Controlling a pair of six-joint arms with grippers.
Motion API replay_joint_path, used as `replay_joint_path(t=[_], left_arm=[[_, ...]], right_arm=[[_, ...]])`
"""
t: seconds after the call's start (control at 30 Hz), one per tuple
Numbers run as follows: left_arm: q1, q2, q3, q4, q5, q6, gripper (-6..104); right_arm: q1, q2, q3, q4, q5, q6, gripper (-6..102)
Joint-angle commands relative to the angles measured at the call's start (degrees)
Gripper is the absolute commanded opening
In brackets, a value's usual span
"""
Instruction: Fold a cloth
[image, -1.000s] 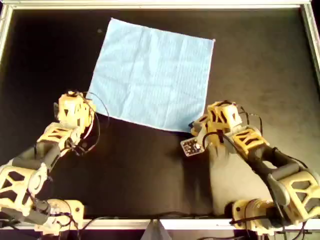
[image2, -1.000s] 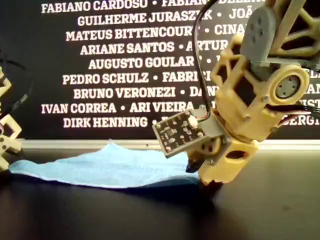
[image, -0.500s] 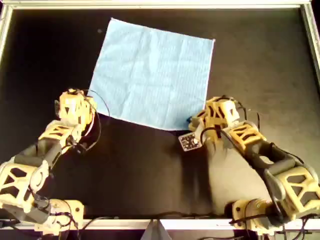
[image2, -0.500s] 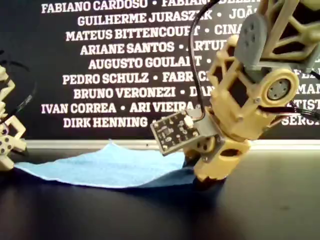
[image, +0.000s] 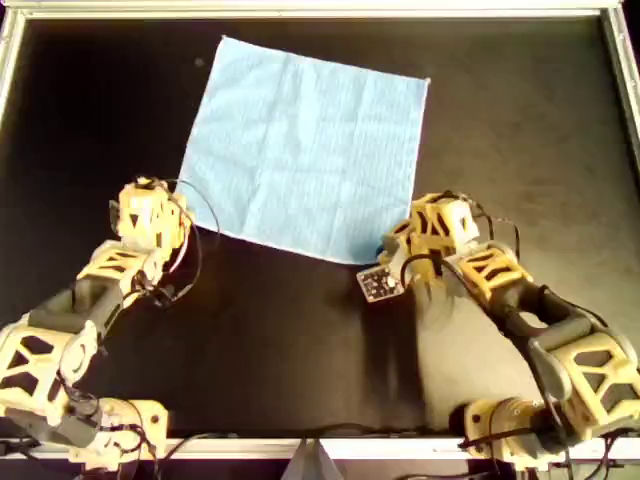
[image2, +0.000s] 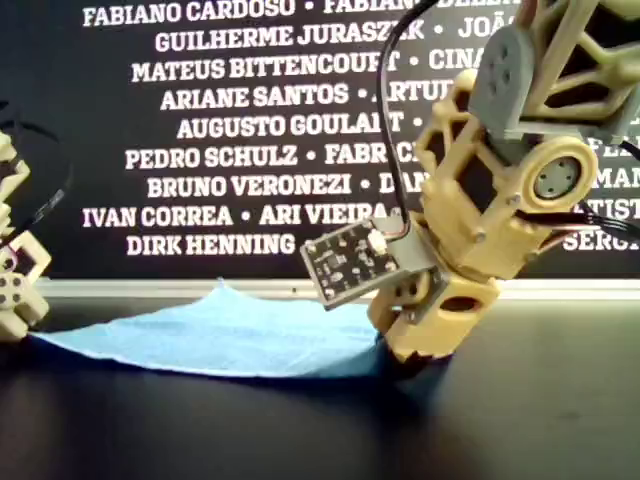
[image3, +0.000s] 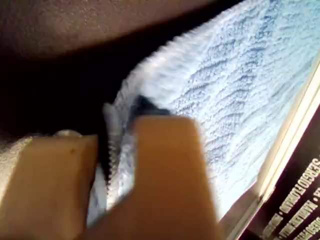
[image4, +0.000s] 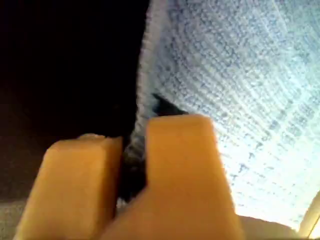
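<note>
Both end effectors — left (image3: 117, 175), right (image4: 131, 175) — pinching cloth (image: 305, 140) corners.

cloth (image: 305, 150): thin ribbed light-blue fabric, matt. table (image: 280, 340): black, matt. gripper fingers (image4: 180, 170): smooth tan plastic.

Bare black table (image: 280, 340) between both arms, metal rim (image: 300, 8) beyond cloth (image: 305, 145)

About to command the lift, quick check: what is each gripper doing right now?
Left gripper: shut on the cloth, at its edge.
Right gripper: shut on the cloth's edge.
</note>
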Motion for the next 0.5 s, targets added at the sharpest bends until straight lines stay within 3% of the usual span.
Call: replay_joint_path(t=[0.0,0.07,0.47], left_arm=[[-1.05,1.85,-0.18,0.53,0.35,0.35,-4],[-0.7,1.93,0.18,0.53,0.26,-0.53,-1],[-1.58,14.15,5.54,1.67,0.35,0.35,-1]], right_arm=[[-0.18,1.67,-3.87,-1.76,-0.62,0.35,-3],[-0.18,1.58,-3.78,-1.76,-0.62,0.35,-2],[-0.7,9.4,0.62,-1.58,0.18,0.26,-1]])
